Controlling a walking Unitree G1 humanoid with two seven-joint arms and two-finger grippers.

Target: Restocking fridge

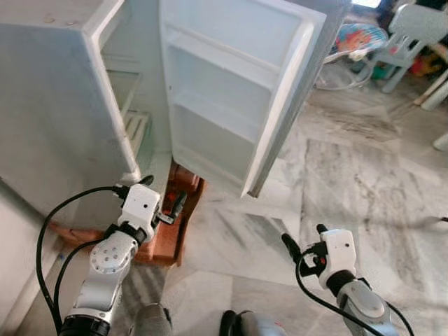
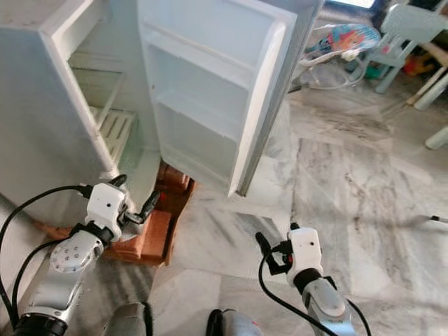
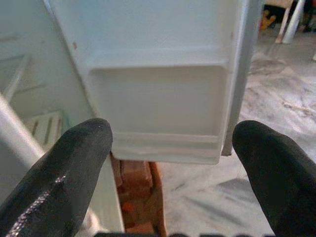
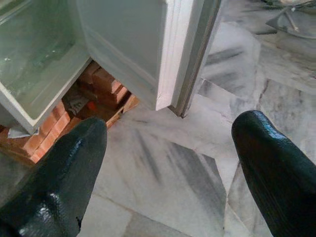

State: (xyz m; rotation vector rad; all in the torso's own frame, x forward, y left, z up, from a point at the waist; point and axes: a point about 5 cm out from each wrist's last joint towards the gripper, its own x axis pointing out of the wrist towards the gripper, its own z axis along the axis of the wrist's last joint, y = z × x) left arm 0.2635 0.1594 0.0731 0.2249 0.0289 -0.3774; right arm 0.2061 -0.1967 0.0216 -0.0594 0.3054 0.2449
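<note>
no readable text, no labels, no brands, no numbers

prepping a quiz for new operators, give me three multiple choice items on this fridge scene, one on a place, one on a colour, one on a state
1. What does the fridge stand on?
A. red bricks
B. a metal trolley
C. a carpet

2. What colour is the plastic chair at the back?
A. black
B. pale green
C. red

3. How is the fridge door?
A. shut
C. taken off
B. swung wide open, shelves empty

Answers: 1 A, bricks show under the cabinet. 2 B, the chair is pale green against the marble floor. 3 B, the door stands open with bare shelves; the left gripper and right gripper both have open, empty fingers.
</note>
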